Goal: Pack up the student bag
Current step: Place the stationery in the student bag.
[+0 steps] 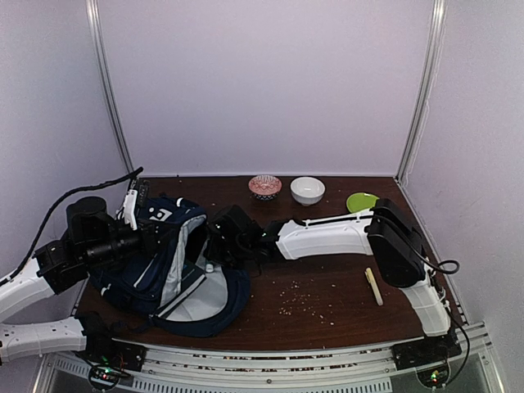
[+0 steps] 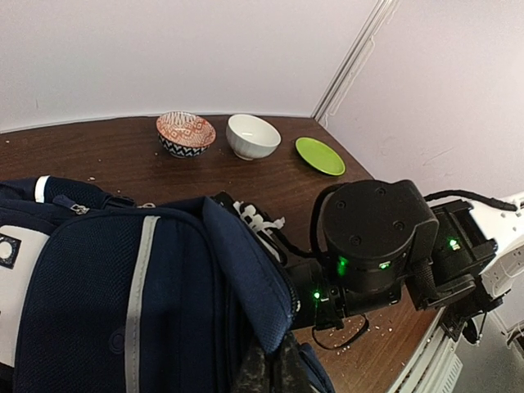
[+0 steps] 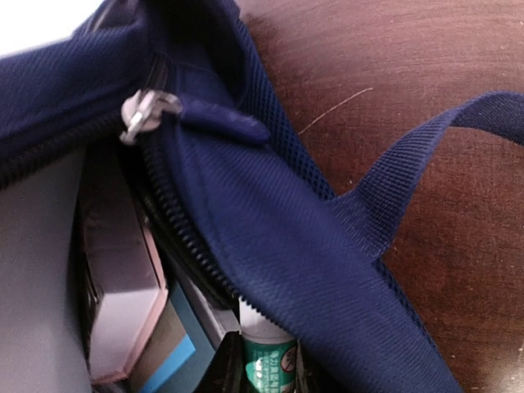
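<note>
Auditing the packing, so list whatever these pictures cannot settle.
Right gripper: in the top view its fingertips are buried in the student bag mouth. Its wrist view crops them at the bottom edge, so a grip on the green-labelled item is unclear.
Bag contents: hidden by fabric in the top and left wrist views.
Item's label: cropped by the frame edge, unreadable.
Pale stick: too small in the top view to identify.

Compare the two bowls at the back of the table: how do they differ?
The patterned bowl has a red-orange inside and a dark zigzag outside; the white bowl is plain. The patterned bowl stands left of the white bowl, nearer the student bag. The patterned bowl looks slightly shallower than the white bowl. Both stand upright, empty and apart.
</note>
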Motion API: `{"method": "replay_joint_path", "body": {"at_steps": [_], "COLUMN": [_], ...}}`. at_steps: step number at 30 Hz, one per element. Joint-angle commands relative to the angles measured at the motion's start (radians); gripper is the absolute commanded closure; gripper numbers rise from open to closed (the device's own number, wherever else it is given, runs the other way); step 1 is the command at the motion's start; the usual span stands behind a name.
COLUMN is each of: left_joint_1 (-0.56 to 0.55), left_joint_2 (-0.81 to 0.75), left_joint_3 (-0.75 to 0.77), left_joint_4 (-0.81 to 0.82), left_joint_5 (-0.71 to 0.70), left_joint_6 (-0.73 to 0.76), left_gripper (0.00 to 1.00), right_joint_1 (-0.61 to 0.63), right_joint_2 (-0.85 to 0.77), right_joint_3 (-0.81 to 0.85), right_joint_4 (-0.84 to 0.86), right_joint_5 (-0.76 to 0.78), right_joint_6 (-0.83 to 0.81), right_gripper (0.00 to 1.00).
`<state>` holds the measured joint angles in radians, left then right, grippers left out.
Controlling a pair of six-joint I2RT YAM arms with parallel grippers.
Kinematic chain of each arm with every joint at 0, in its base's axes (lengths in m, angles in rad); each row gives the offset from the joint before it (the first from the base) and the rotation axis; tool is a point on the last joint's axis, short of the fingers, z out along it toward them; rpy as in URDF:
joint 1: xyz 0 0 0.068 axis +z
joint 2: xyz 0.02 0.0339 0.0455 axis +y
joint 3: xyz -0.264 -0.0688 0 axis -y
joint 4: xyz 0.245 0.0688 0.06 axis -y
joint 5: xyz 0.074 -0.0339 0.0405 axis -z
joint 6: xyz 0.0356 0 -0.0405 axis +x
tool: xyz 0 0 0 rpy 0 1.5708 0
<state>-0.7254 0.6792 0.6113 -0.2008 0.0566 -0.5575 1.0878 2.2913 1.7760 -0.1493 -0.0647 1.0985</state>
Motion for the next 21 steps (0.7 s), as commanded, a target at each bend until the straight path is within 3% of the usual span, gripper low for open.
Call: {"method": "replay_joint_path", "body": {"at_steps": [1,8,10,15,21], "left_joint_1": [0.012,0.012,0.012,0.012,0.012], "left_joint_2": [-0.003,-0.001,-0.001,0.004,0.020], "left_joint_3": [0.003,0.000,0.000,-0.003,-0.001], "left_joint_4": [0.094,0.098,0.097,0.100,0.109], "left_joint_5": [-0.018,-0.014,-0.012,-0.014,-0.014], "left_joint_6": [-0.015,-0.021,-0.022,-0.021,-0.018], "left_gripper": [1.00,1.00,1.00,1.00,1.00], "right_joint_1": [-0.003,-0.008,-0.009,-0.001,-0.001], "right_joint_2": [-0.002,0.037,0.069,0.074,0.002], "right_joint_3": [-0.049,-0.022,0.036,0.038,-0.014], "right_joint_4": [0.088,0.101,0.076,0.079,0.076], "right_joint_5": [0.067,0.124,0.096,0.044,0.043], "right_joint_6": [0.107,0.133,0.114,0.065,0.003], "right_gripper": [0.94,0.94,0.89,0.63,0.49]}}
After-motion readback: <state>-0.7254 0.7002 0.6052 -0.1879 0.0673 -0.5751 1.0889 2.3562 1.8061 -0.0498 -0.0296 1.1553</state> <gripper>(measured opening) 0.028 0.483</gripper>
